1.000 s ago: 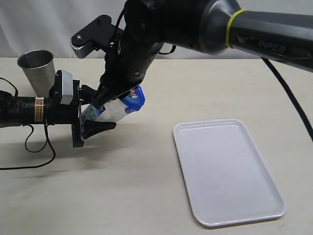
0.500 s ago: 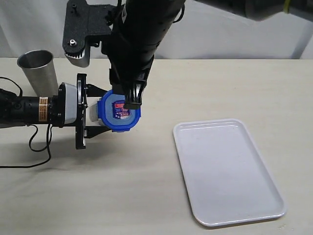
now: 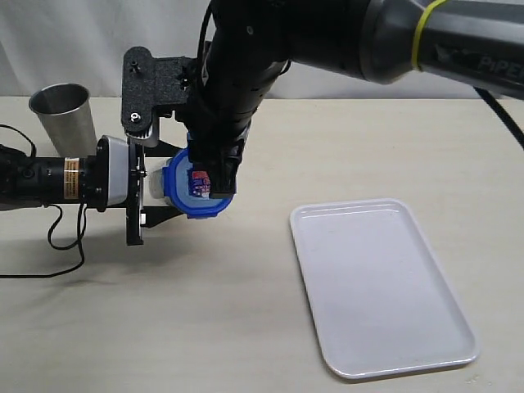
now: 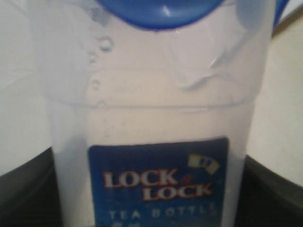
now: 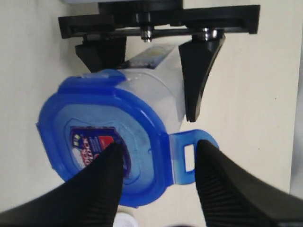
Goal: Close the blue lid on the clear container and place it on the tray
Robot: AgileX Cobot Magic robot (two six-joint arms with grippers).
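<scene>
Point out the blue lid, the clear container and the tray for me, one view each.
blue lid [image 5: 94,109], right wrist view, top face just above the sticker.
clear container [image 4: 156,118], left wrist view, side wall above the label.
tray [image 3: 385,286], exterior view, bare middle of its floor.

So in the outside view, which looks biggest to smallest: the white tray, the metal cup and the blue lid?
1. White tray, by far the largest.
2. Metal cup and blue lid: about alike. The right end effector partly covers the lid, so I won't rank these two.
</scene>
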